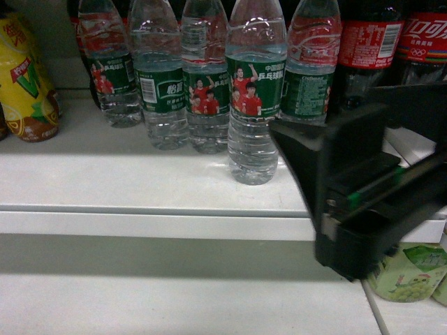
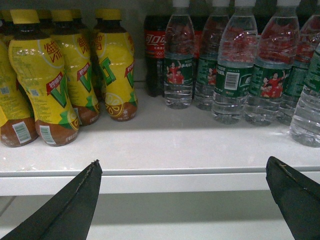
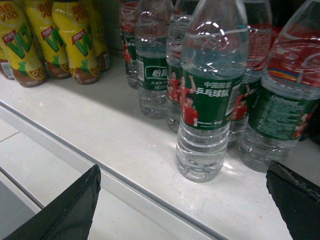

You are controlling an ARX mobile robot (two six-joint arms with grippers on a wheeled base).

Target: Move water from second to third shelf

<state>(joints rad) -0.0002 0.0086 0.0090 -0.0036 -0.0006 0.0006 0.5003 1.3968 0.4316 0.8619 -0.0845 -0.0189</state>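
Observation:
Several water bottles stand in a group on the white shelf [image 1: 140, 181]. They are clear and ribbed, with green labels showing red-shirted athletes. The front water bottle [image 1: 255, 98] stands alone nearest the shelf edge, and also fills the middle of the right wrist view [image 3: 210, 100]. My right gripper [image 3: 182, 166] is open, its fingers wide apart just short of that bottle and touching nothing. In the head view its black housing [image 1: 356, 202] sits right of the bottle. My left gripper [image 2: 182, 167] is open and empty, facing the shelf edge left of the water group [image 2: 235, 65].
Yellow lemon-tea bottles [image 2: 60, 75] crowd the shelf's left side. Dark red-labelled cola bottles [image 1: 370, 42] stand behind and right of the water. A lower shelf [image 1: 174, 293] runs beneath, with a pale green package [image 1: 408, 272] at its right end.

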